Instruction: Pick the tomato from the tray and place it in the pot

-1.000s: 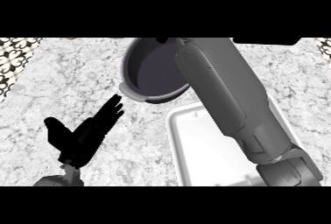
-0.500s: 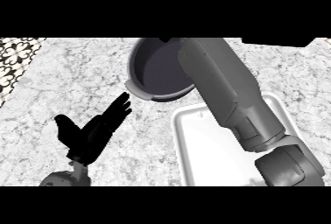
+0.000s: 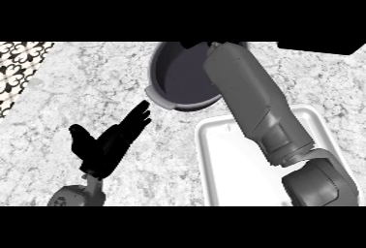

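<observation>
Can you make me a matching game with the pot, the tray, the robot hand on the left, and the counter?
Things:
1. pot
2. tray
3. left robot hand
4. counter

Descriptions:
A. black, fingers straight, over the counter left of the tray
B. white and rectangular, at the lower right
C. grey and white marble pattern
D. dark grey and round, at the top, partly hidden by the grey right arm

Pairs: 1-D, 2-B, 3-A, 4-C

Right forearm [image 3: 250, 101] blocks pot [image 3: 172, 72] and tray [image 3: 214, 160]; counter [image 3: 71, 97] holds both.
</observation>
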You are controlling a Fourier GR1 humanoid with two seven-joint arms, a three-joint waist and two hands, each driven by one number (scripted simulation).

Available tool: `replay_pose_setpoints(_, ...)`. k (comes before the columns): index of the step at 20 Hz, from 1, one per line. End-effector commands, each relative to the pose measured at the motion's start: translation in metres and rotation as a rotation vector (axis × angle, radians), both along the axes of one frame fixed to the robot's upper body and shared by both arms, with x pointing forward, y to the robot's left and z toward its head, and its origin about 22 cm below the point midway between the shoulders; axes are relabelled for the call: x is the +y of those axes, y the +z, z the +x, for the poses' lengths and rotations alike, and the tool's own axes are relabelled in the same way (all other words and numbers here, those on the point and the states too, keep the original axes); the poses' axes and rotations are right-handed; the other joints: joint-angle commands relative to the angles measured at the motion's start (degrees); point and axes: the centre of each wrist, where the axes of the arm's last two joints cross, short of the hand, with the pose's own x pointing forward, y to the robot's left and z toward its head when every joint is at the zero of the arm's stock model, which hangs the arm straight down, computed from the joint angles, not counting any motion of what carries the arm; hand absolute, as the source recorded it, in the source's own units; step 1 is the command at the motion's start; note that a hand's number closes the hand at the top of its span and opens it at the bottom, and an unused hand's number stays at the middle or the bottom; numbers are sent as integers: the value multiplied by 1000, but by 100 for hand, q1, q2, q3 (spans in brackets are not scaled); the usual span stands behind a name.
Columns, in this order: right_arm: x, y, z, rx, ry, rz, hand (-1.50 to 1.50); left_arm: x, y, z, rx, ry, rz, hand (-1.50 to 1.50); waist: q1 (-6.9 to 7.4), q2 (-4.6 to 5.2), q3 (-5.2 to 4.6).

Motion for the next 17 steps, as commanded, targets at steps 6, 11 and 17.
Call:
replay_pose_setpoints(6,-14,-6,3,-161,-18,238,-150,-6,-7,4,4,-11,-6,0,129,50,1)
replay_pose_setpoints(11,-16,-10,4,-277,-53,234,-150,0,5,6,-6,1,6,0,35,-8,0)
replay_pose_setpoints(17,-35,-37,6,-271,-145,214,-150,-2,-16,-5,23,34,-8,0,-217,-64,-4)
